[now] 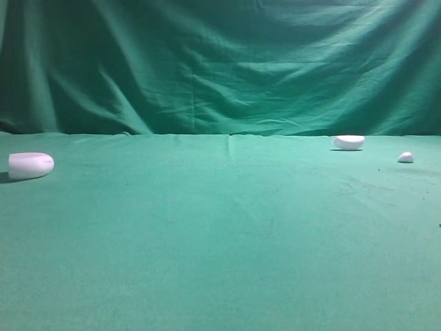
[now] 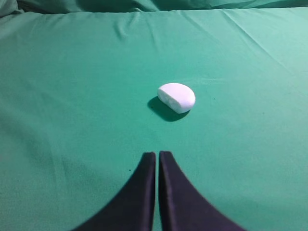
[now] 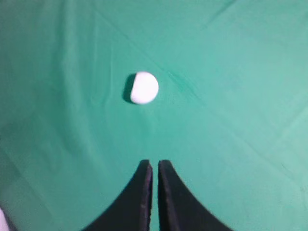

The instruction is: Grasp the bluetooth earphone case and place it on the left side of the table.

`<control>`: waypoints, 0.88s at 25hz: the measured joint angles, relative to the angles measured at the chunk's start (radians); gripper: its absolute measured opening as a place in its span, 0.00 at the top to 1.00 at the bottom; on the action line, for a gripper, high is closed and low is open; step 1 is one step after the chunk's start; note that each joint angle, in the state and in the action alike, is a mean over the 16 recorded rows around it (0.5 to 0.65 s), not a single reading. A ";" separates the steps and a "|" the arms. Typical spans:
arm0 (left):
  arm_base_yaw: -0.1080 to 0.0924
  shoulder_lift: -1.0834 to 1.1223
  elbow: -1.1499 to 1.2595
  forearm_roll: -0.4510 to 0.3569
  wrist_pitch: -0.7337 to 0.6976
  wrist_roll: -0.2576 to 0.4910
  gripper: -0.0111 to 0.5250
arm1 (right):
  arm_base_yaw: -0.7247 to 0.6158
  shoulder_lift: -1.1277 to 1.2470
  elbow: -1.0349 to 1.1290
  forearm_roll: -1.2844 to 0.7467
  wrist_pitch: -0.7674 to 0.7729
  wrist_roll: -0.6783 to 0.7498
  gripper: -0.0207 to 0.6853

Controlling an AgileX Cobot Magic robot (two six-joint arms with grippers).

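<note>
- The bluetooth earphone case lies on its side at the far left edge of the table in the exterior high view, a smooth rounded pale white-lilac oblong with a thin seam line showing near its right end.
- Nothing touches the case; it rests alone on the green cloth with a small shadow at its left, well apart from the other white pieces.
- A smaller white half-dome shape sits toward the back right of the table, near the fold where the cloth meets the draped green backdrop.
- A tiny white pebble-like piece lies just to the right of the half-dome and a little nearer the front, apart from it.
- My left claw hangs over bare green cloth with its two dark fingers pressed together, gripping nothing.
- Ahead of my left claw, the left wrist view shows a white half-dome piece with its flat cut face turned toward the lower left, clear of my fingertips.
- My right claw is likewise closed up, its fingers side by side with only a thin slit between them and nothing held.
- Ahead of it, the right wrist view shows a small rounded white piece on the cloth, blurred, and apart from my claw.
</note>
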 joint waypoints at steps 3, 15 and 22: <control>0.000 0.000 0.000 0.000 0.000 0.000 0.98 | -0.027 -0.135 0.150 -0.009 -0.018 -0.001 0.97; 0.000 0.000 0.000 0.000 0.000 0.000 0.98 | -0.082 -0.733 0.822 -0.029 -0.232 -0.009 0.97; 0.000 0.000 0.000 0.000 0.000 0.000 0.98 | -0.083 -1.019 1.069 -0.038 -0.333 -0.020 0.97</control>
